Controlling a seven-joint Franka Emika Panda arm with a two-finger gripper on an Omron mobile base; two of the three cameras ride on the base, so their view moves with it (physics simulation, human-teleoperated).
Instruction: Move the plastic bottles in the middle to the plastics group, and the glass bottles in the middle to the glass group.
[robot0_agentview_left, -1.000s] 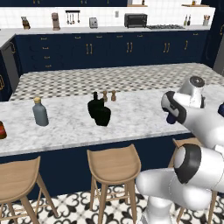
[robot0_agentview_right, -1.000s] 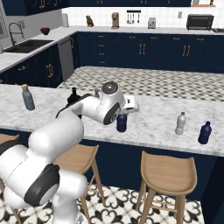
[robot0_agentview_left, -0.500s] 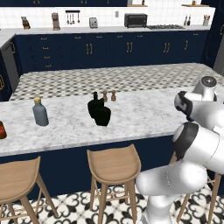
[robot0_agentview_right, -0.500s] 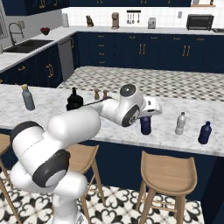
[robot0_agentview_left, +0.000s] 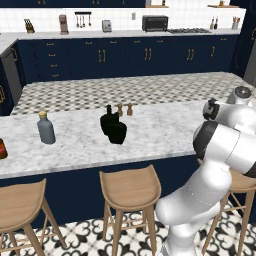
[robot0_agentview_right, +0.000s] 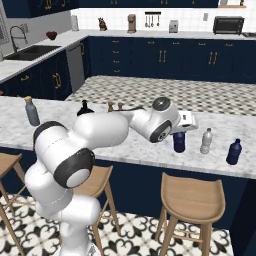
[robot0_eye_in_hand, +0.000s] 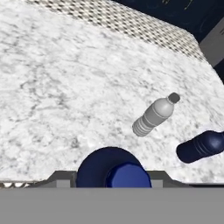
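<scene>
On the marble counter (robot0_agentview_right: 125, 150), the arm reaches far toward the 3 o'clock side of the right base view, its gripper (robot0_agentview_right: 181, 134) holding a navy-blue plastic bottle (robot0_agentview_right: 179, 142) upright near the counter's front edge and carrying it to the right. In the hand view that bottle (robot0_eye_in_hand: 114, 168) sits at 6 o'clock, seen from above, its rounded cap and shoulders lying between two grey edges of the hand; the claw is closed around it at a part-open width, though the finger pads themselves are hidden. From the navy bottle, a silver-grey bottle (robot0_agentview_right: 206, 141) with a dark grey cap stands near at 3 o'clock, and a dark blue bottle (robot0_agentview_right: 233, 152) stands further along in the same direction; in the hand view the silver one (robot0_eye_in_hand: 154, 114) is at about 1 o'clock and the blue one (robot0_eye_in_hand: 201, 145) at 3 o'clock, apart from each other. In the left base view two squat black glass bottles (robot0_agentview_left: 113, 125) stand touching or nearly so at mid-counter, with two small brown shakers (robot0_agentview_left: 124, 109) just behind them at 1 o'clock. A grey bottle with a tan cap (robot0_agentview_left: 45, 128) stands well off at 9 o'clock, and a reddish-brown bottle (robot0_agentview_left: 2, 149) sits at the picture's left edge.
</scene>
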